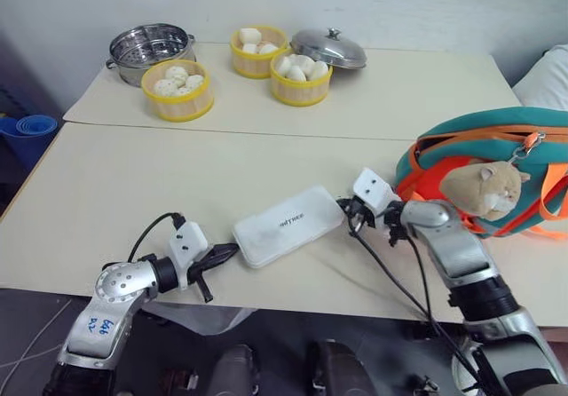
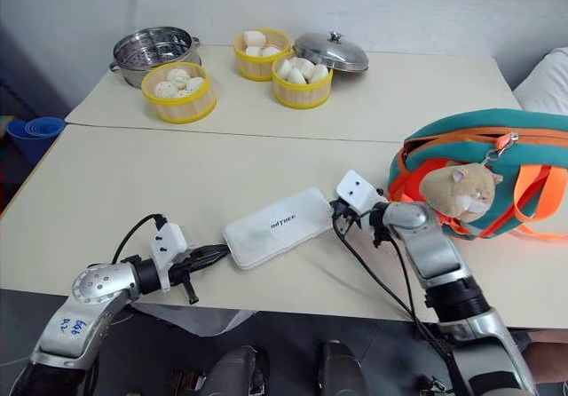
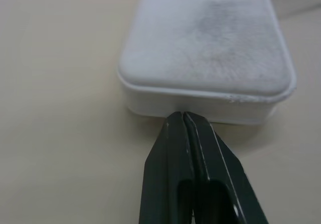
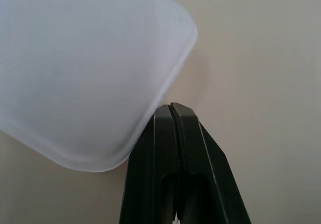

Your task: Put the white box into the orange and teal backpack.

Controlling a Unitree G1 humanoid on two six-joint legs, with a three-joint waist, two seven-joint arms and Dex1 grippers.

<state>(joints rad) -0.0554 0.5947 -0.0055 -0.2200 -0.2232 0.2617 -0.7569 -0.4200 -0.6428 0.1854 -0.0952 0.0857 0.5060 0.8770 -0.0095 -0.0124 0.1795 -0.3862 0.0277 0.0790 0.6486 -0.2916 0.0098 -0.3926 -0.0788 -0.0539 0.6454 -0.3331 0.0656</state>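
Big matte beige surface, smooth, made of two slabs with a seam running across. Past the right pincer, on its outer side, sits the orange and teal backpack: soft fabric, rounded and slouchy, orange straps looping out, with a fuzzy tan plush hamster hanging off the front.

Way beyond both pincers on the far slab: a shiny steel pot, its domed steel lid lying apart from it, and three round yellow steamer baskets full of pale lumpy buns.

The white box lies flat on the surface right between the two pincers. It's smooth plastic, oblong with rounded corners, and has small dark lettering on top. The left pincer has its two black fingers pressed together, tips right up against the box's near short end. The right pincer is also pressed together, tips at the rounded corner of the opposite end. Neither one is pinching anything.
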